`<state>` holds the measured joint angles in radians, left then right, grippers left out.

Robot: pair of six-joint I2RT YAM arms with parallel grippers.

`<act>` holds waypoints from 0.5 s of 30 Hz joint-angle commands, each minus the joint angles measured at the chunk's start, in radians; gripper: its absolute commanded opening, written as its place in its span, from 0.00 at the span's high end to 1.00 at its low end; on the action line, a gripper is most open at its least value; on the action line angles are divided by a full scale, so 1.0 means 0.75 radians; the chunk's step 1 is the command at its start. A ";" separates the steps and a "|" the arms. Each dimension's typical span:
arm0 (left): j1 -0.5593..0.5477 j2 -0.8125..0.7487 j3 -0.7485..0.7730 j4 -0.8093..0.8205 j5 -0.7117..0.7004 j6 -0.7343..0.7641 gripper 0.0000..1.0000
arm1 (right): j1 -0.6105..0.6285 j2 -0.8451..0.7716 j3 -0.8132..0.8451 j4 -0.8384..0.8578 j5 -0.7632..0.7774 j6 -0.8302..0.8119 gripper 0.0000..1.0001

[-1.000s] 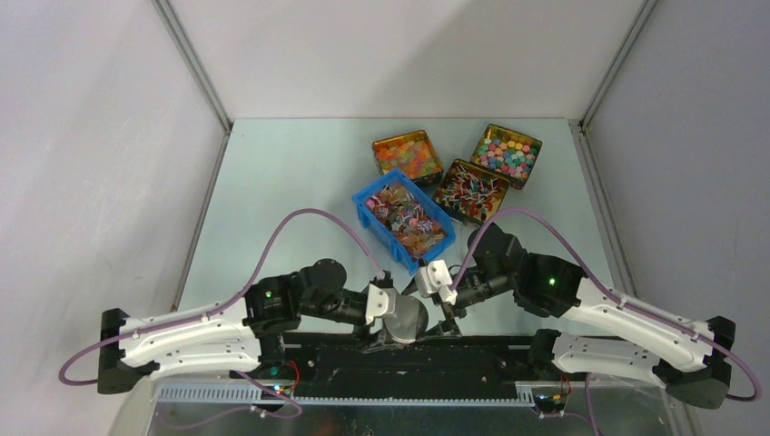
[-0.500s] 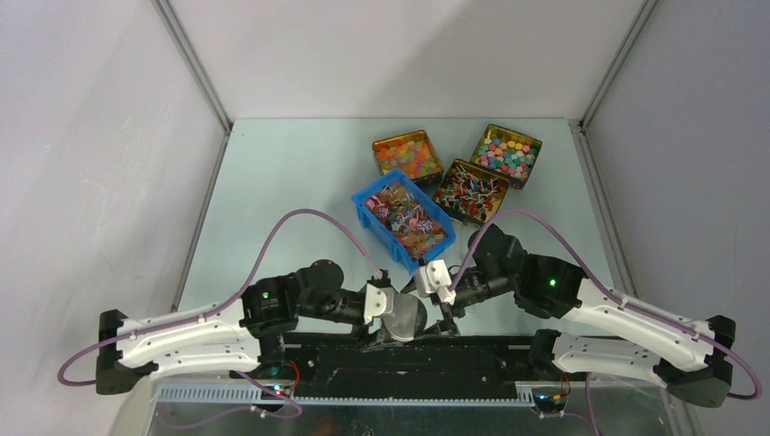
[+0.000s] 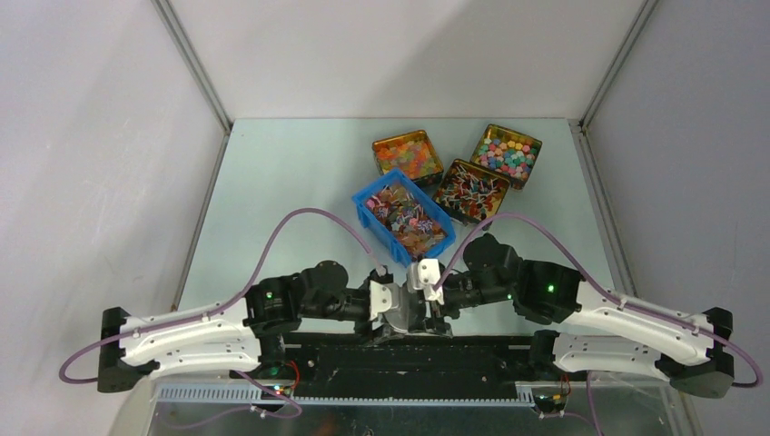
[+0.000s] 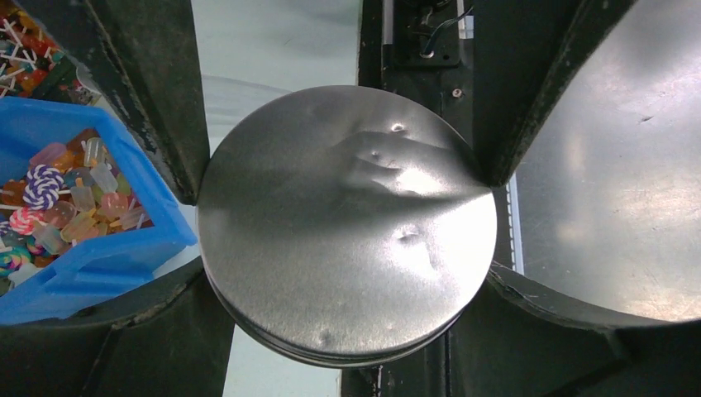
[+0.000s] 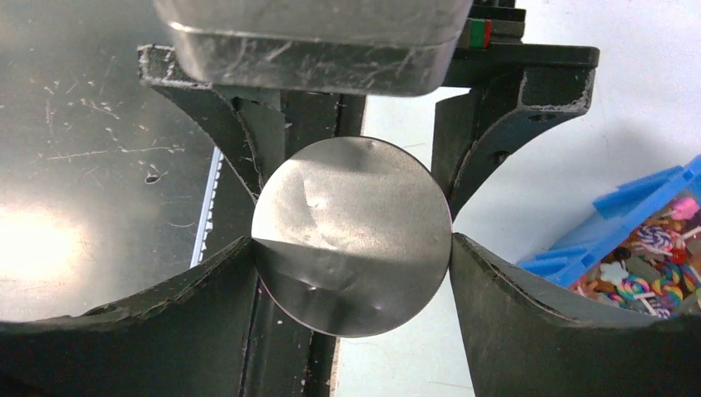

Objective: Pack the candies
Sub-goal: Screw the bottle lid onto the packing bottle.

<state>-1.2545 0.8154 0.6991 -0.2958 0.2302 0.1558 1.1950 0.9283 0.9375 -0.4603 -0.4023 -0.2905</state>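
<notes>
A round silver tin hangs over the table's near edge, between both grippers. My left gripper is shut on its rim from one side. From the opposite side my right gripper has both fingertips against the rim, shut on the tin. From above, the two grippers meet nose to nose and the tin is mostly hidden. The candies, a pink, red and orange mix, fill a blue bin just beyond the grippers. They also show at the left wrist view's edge.
Three gold tins stand behind the bin: one of orange and red sweets, one of striped pieces, one of pastel rounds. A black rail runs along the near edge under the grippers. White walls close in the table.
My right gripper has moved slightly left, with its fingers around the tin. The left gripper has kept hold of the tin and barely shifted.
</notes>
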 commanded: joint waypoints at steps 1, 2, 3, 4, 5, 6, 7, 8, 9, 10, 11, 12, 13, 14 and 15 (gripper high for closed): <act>0.016 0.008 0.076 0.353 -0.232 -0.078 0.60 | 0.031 0.031 0.031 0.139 0.156 0.128 0.37; 0.016 0.010 0.074 0.369 -0.236 -0.082 0.60 | 0.036 0.035 0.032 0.141 0.165 0.133 0.37; 0.016 0.012 0.074 0.382 -0.243 -0.084 0.60 | 0.042 0.036 0.031 0.144 0.170 0.142 0.37; 0.016 0.015 0.078 0.384 -0.246 -0.085 0.60 | 0.044 0.039 0.032 0.147 0.184 0.149 0.37; 0.016 0.018 0.080 0.386 -0.252 -0.085 0.60 | 0.048 0.043 0.031 0.153 0.202 0.164 0.37; 0.016 0.024 0.085 0.387 -0.257 -0.085 0.60 | 0.049 0.050 0.031 0.156 0.210 0.173 0.37; 0.016 0.030 0.087 0.386 -0.264 -0.085 0.60 | 0.054 0.053 0.031 0.160 0.221 0.185 0.38; 0.016 0.032 0.089 0.406 -0.266 -0.085 0.60 | 0.057 0.060 0.032 0.163 0.228 0.197 0.38; 0.016 0.036 0.090 0.427 -0.272 -0.083 0.60 | 0.060 0.062 0.032 0.172 0.240 0.203 0.40; 0.016 0.038 0.092 0.435 -0.276 -0.083 0.60 | 0.062 0.066 0.031 0.181 0.245 0.215 0.40; 0.016 0.043 0.093 0.446 -0.279 -0.084 0.60 | 0.065 0.069 0.031 0.185 0.255 0.220 0.41; 0.016 0.046 0.096 0.449 -0.280 -0.085 0.60 | 0.066 0.073 0.030 0.189 0.261 0.229 0.42; 0.016 0.048 0.096 0.457 -0.285 -0.086 0.60 | 0.070 0.075 0.030 0.198 0.276 0.235 0.43; 0.016 0.049 0.097 0.462 -0.288 -0.088 0.60 | 0.071 0.078 0.030 0.203 0.283 0.249 0.44; 0.016 0.050 0.095 0.470 -0.292 -0.092 0.61 | 0.071 0.079 0.030 0.206 0.299 0.256 0.45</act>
<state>-1.2545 0.8539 0.6991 -0.2783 0.1524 0.1532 1.2297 0.9558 0.9375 -0.4458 -0.2558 -0.2100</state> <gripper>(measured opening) 0.823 0.811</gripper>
